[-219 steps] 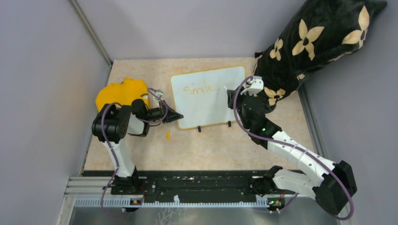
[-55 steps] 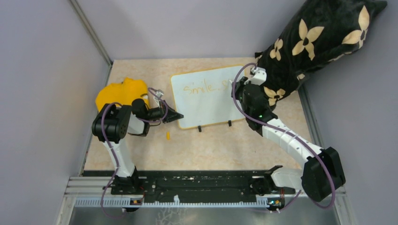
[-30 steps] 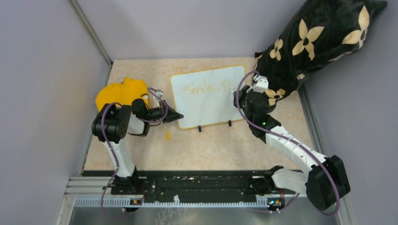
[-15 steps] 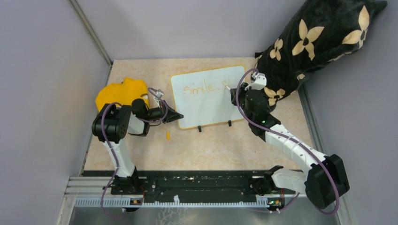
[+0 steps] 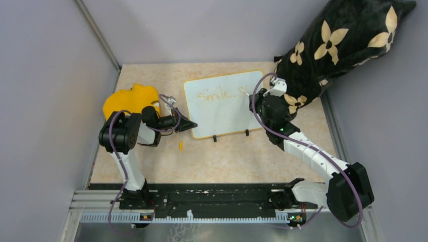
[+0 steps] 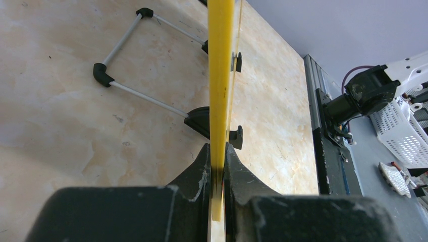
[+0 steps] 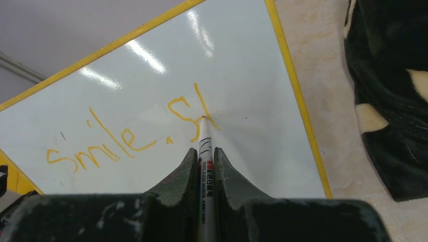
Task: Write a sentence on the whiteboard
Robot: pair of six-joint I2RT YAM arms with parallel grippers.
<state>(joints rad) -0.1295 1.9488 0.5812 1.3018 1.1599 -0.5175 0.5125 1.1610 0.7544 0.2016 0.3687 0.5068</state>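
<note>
The left gripper (image 6: 217,151) is clenched on the thin yellow frame of the whiteboard (image 5: 222,113), which is seen edge-on between the two fingers and runs straight ahead of the jaws; its black feet (image 6: 198,120) are set on the beige table (image 6: 75,101) just beyond the fingertips; the right gripper (image 7: 205,151) is closed around a white marker (image 7: 204,138), which is pinched between the jaws and points forward from them; its orange tip is pressed to the board's glossy face just ahead of the fingertips, on a slanting stroke; the sentence (image 7: 126,138) is written in thin orange letters ahead and to the left of those jaws, reading "smile." and then an S with that stroke; a black pillow (image 7: 388,75) with cream flowers is seen to the right of the right jaws, near the frame; a yellow cloth (image 5: 130,99) is seen behind the left gripper.
</note>
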